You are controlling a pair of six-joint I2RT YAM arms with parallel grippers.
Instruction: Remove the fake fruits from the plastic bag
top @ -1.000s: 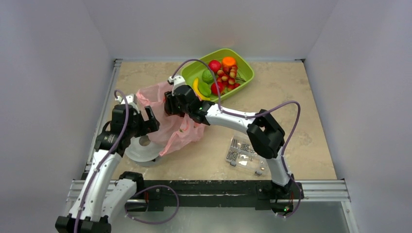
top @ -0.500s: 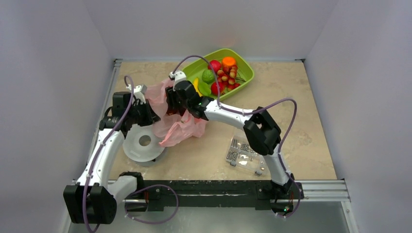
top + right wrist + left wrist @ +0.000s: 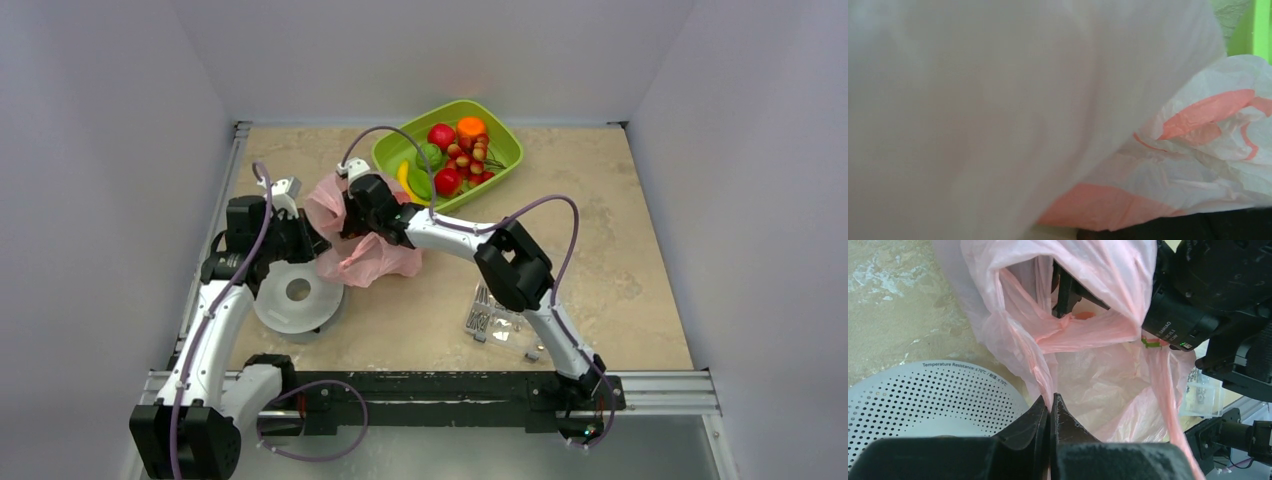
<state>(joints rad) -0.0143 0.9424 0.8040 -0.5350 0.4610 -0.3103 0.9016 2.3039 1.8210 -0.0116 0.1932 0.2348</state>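
Pink plastic bag [image 3: 385, 258] gapes leftward.

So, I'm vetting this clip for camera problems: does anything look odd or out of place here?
Yes: the right gripper is buried inside the plastic bag, so its wrist camera shows almost nothing but plastic film. The left gripper pinches the bag's edge. Nothing is spilled; fruits sit in the green tray.

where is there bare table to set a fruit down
Widest bare table: right side, bordered by the green tray, the clear box and the right wall. Smaller patch between the clear box and the white disc. Crowded: left centre, around the plastic bag and disc.
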